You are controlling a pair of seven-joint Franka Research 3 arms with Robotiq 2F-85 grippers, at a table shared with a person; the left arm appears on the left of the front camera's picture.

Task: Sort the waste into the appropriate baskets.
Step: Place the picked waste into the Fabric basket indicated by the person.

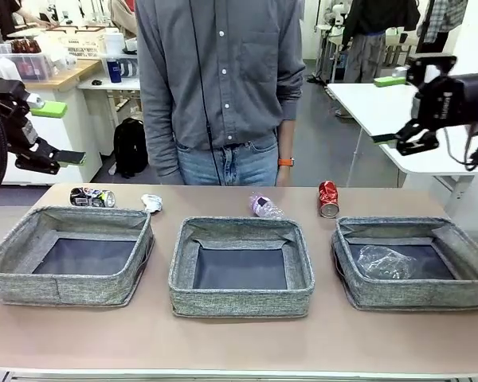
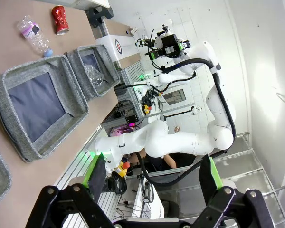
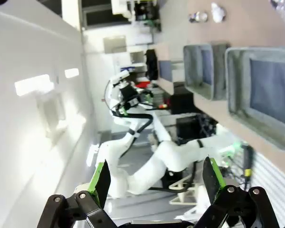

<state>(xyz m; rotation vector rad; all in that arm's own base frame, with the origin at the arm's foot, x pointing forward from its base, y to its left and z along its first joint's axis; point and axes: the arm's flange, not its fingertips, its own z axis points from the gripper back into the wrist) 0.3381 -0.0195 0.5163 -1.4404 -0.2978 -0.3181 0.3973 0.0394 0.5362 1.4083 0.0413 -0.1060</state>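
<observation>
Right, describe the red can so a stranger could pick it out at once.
Three grey baskets sit in a row on the table. Just behind the far left corner of the robot's right-hand basket sits the can. It is the only red piece; the bottle beside it is clear with a purple label.

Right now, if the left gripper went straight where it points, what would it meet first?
Likely the robot's right arm, far across; ahead of the open left gripper the way looks free till then, depth unclear.
</observation>
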